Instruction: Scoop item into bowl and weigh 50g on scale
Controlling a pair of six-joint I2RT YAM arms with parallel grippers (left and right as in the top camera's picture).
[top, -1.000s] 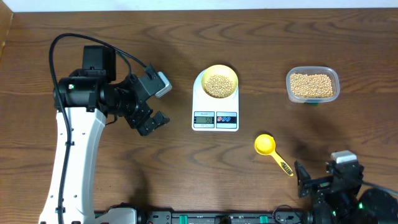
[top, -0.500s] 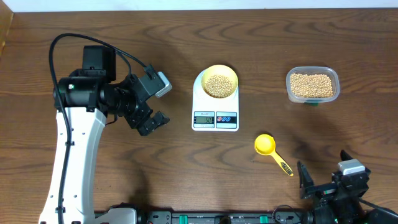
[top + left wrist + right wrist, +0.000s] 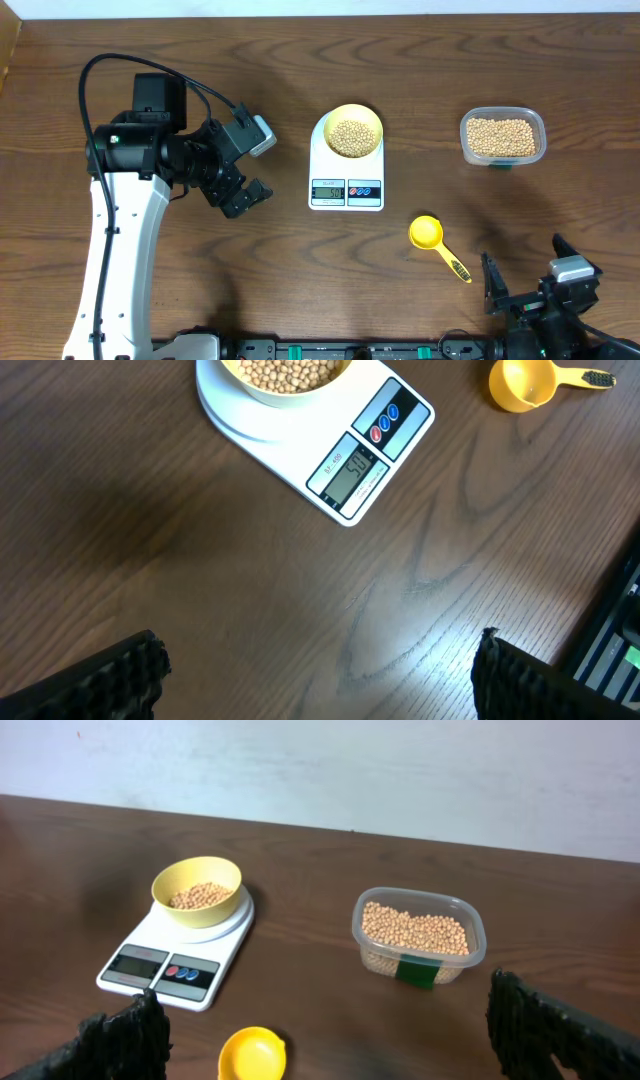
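Found beans heaped in bowl, set on platform of scale at mid worktop. Read display as approx. the target figure, but digits too small to confirm. Saw scoop empty, laid near scale, apart from tub w/ spare beans. Noted left jaws apart, empty, beside scale; right jaws apart, empty, at near edge. Judged scooping prob. done; remained only to verify weight.

The bowl of beans sat on the scale. The tub stood right of the scale, the scoop lower right. The left gripper gaped left of the scale, the right gripper gaped far lower right.
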